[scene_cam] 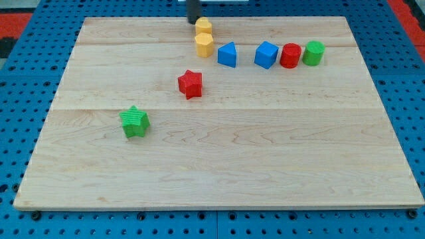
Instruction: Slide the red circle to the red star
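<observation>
The red circle [290, 55] stands near the view's top right, between a blue block [266, 54] on its left and a green circle [313, 52] on its right, touching or nearly touching both. The red star [190, 83] lies left of centre, well to the left of and below the red circle. My tip [193, 22] is at the view's top edge, just left of and above a small yellow block [204, 27], far from the red circle.
A yellow hexagon [204, 44] sits right below the small yellow block. A blue block [227, 54] lies beside it to the right. A green star [135, 121] lies at the lower left. The wooden board [219, 166] rests on a blue pegboard.
</observation>
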